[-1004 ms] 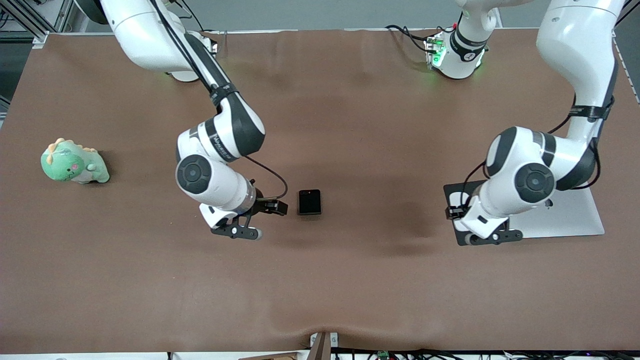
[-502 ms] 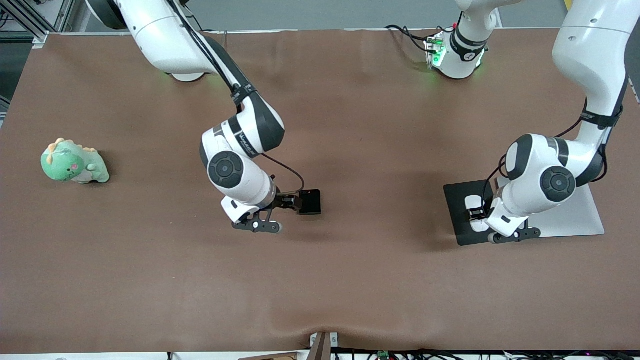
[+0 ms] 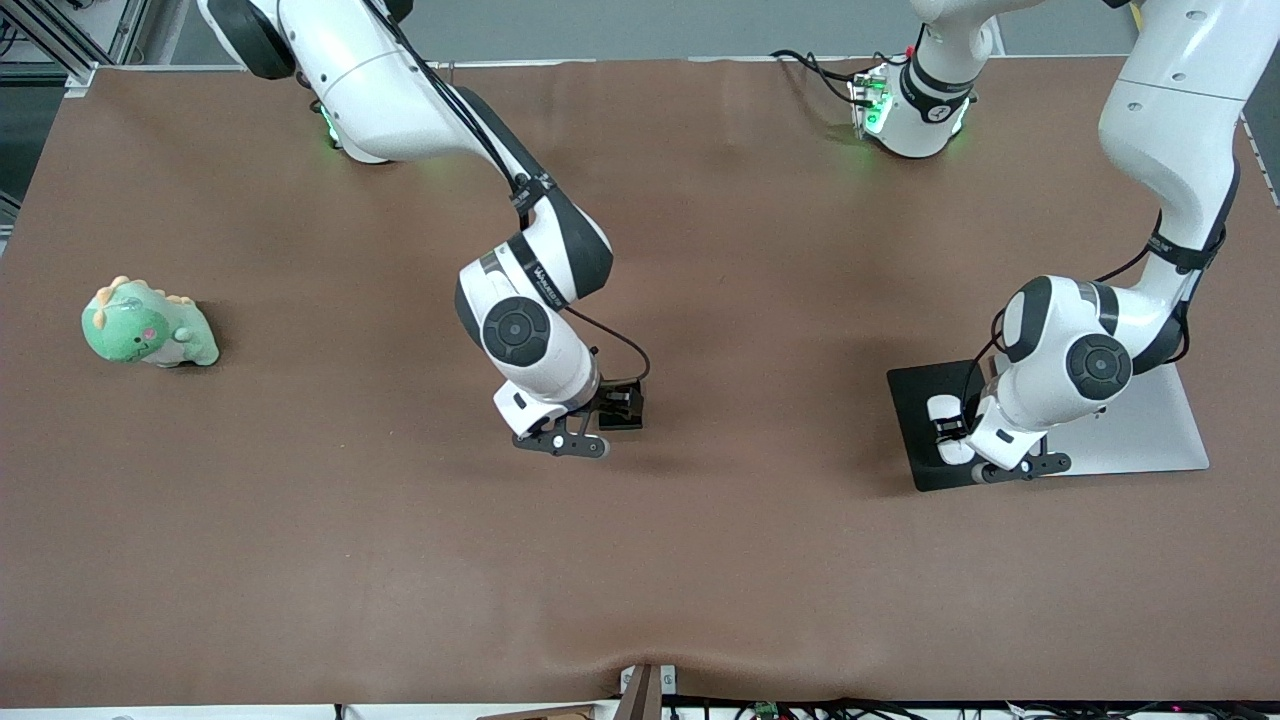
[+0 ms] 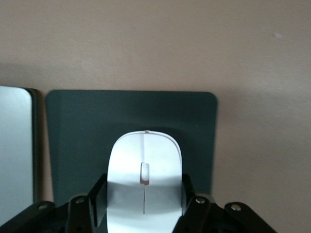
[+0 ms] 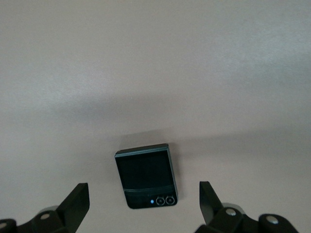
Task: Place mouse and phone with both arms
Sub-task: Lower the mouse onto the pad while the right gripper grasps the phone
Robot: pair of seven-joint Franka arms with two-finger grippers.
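Phone pickup pending, mouse already gripped.
Right gripper hangs over the phone mid-table, fingers spread wide to straddle it; left gripper pinches the mouse by its sides on the dark pad beside the laptop, probably setting it down.

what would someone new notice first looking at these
Probably the left gripper shut on the white mouse over the dark pad, beside a silver slab. Next, the right gripper open over the black phone mid-table, and a green plush dinosaur alone toward the right arm's end.
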